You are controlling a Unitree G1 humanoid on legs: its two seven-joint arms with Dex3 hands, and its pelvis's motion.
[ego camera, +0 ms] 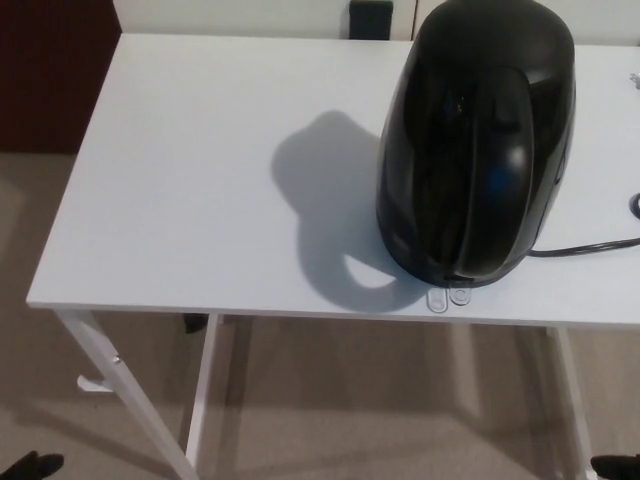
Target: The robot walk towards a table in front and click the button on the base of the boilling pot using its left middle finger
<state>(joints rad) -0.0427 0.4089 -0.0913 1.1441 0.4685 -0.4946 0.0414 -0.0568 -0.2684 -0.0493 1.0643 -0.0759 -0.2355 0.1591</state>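
Kettle (475, 140): black, glossy, upright on the right part of the white table (200, 180), near its front edge; two clear buttons (448, 297) at its base. Cord (590, 247): black, trailing right. Left hand (30, 466), right hand (615, 467): dark slivers at bottom corners; finger state cannot be told.

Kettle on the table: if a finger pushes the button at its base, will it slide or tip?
The kettle looks tall but wide-based, so tipping seems unlikely. It may slide on the smooth white table, though the cable at its right could drag. It sits near the front edge, so press gently.
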